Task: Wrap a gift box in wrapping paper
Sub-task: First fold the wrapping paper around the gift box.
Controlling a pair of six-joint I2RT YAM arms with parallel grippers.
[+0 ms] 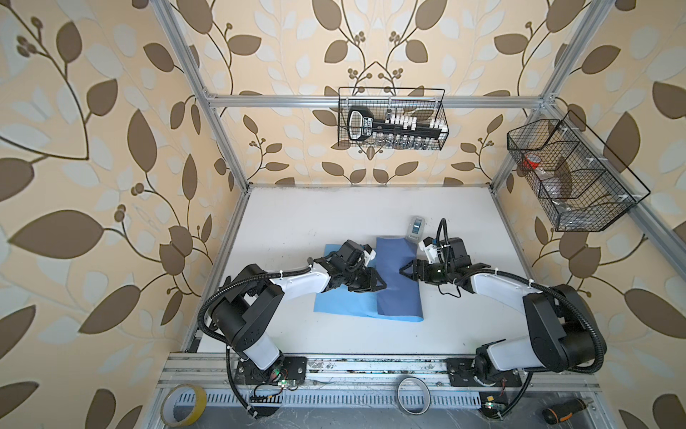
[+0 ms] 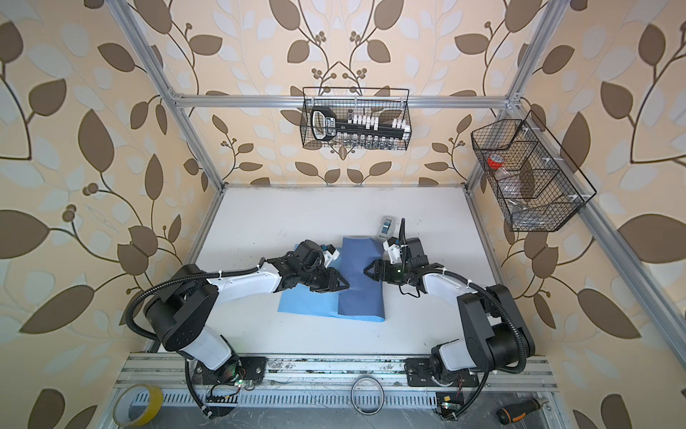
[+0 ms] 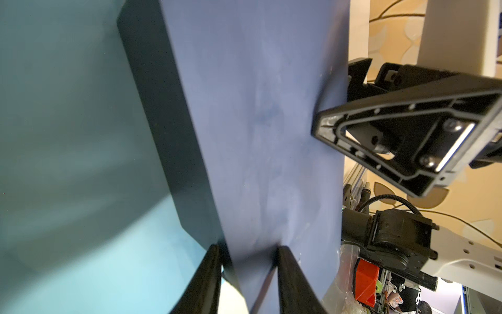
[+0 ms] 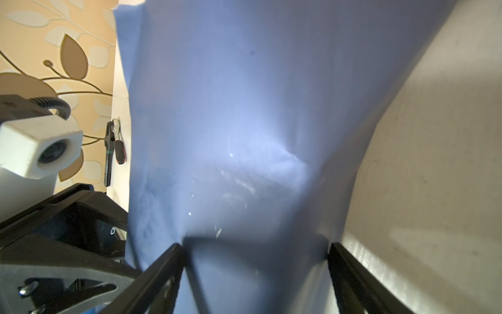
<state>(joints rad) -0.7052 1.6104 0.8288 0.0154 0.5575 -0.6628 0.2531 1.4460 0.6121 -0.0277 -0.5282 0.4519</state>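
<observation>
Left fingers [image 3: 201, 285] narrow; right fingers [image 4: 156, 278] seemingly wide

Odds and ends around the white table [image 1: 315, 215]
Tape dispenser [image 1: 416, 227] far centre; far wire basket [image 1: 343, 111], right wire basket [image 1: 579, 219]; yellow tape roll [image 1: 183, 405], clear ring [image 1: 413, 394] and screwdriver [image 1: 566, 410] nearest.

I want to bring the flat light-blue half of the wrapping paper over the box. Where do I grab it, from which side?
Grip the wrapping paper by its outer edge, at the corner nearest the robot, with the left gripper coming in low from the robot's left. That half lies flat on the table, so only the edge gives a lip, likely needing one finger slipped under.
</observation>
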